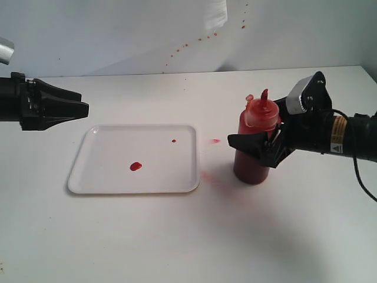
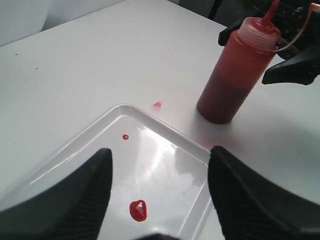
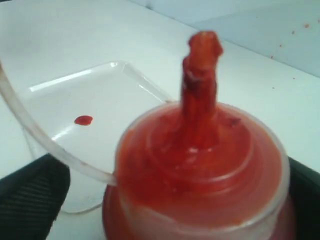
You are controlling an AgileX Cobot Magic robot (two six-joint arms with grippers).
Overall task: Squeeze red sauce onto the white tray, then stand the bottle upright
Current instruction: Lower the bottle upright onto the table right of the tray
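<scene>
Tabletop strip [image 1: 218, 160] between tray [image 1: 118, 154] and bottle [image 1: 247, 169]

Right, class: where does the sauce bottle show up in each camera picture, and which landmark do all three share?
Exterior view: the bottle stands upright, right of centre, off the white tray.
Left wrist view: the bottle is at the upper right, beyond the tray's corner.
Right wrist view: the bottle fills the lower middle, seen from above its nozzle.
Shared landmark: the white tray, which shows in all three.
</scene>
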